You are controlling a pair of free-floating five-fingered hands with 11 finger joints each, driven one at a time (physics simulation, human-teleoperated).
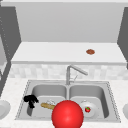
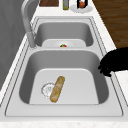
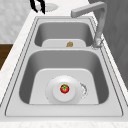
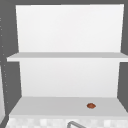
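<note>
While the left hand point(image 1: 30, 100) hovers at lower left over the left basin's edge, fingers curled on nothing, a baguette point(image 1: 48, 106) lies beside it on the basin floor. A red ball point(image 1: 67, 114) blocks the lower centre; a tomato point(image 1: 87, 109) sits on a plate point(image 1: 93, 113) at right.

Red tomato point(image 3: 64, 88), golden-brown baguette point(image 2: 57, 89)

Front view faces sink point(image 1: 111, 100); 2 side views look along it; upper view faces shelf point(image 4: 50, 105).
</note>
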